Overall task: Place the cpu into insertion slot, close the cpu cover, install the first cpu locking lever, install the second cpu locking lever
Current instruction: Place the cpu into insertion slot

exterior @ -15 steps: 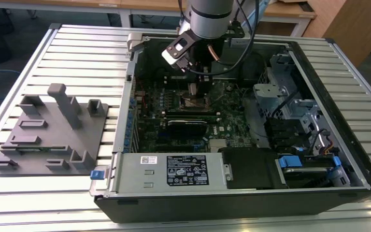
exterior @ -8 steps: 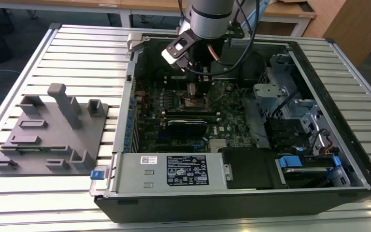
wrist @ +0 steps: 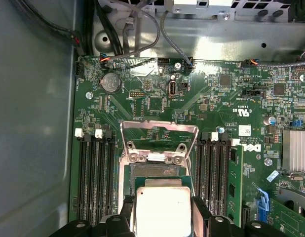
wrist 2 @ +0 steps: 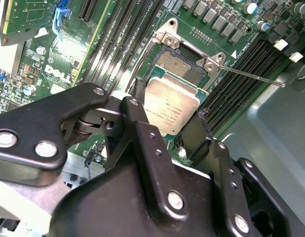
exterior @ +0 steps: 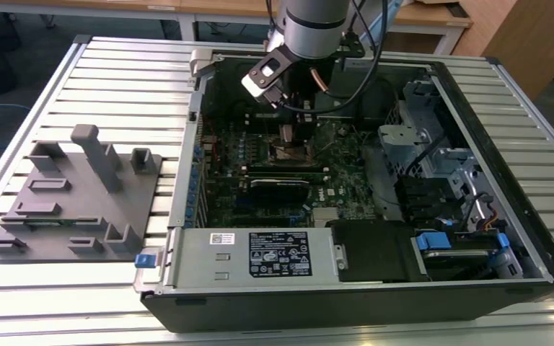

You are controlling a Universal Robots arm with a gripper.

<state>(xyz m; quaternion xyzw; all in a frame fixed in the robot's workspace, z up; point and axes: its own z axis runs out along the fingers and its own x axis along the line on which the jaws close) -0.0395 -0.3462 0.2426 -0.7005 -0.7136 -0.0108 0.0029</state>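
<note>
My gripper (wrist 2: 170,121) is shut on the cpu (wrist 2: 172,104), a pale silver square chip held flat by two opposite edges between the black fingers (wrist 2: 137,116). In the first wrist view the cpu (wrist: 161,210) hangs over the near part of the insertion slot (wrist: 155,173), whose dark pin field shows just beyond it. The cpu cover (wrist: 160,126) is swung open, lying back past the slot. A thin locking lever (wrist 2: 251,76) sticks out sideways from the slot (wrist 2: 179,66). In the exterior view the gripper (exterior: 290,131) reaches down into the case over the slot (exterior: 291,150).
Long black memory slots (wrist: 93,177) flank the socket on both sides. The open computer case (exterior: 508,166) has drive cages and cables on the exterior view's right, and the labelled power supply box (exterior: 257,254) at the front. A grey fixture plate (exterior: 66,209) lies on the slatted table.
</note>
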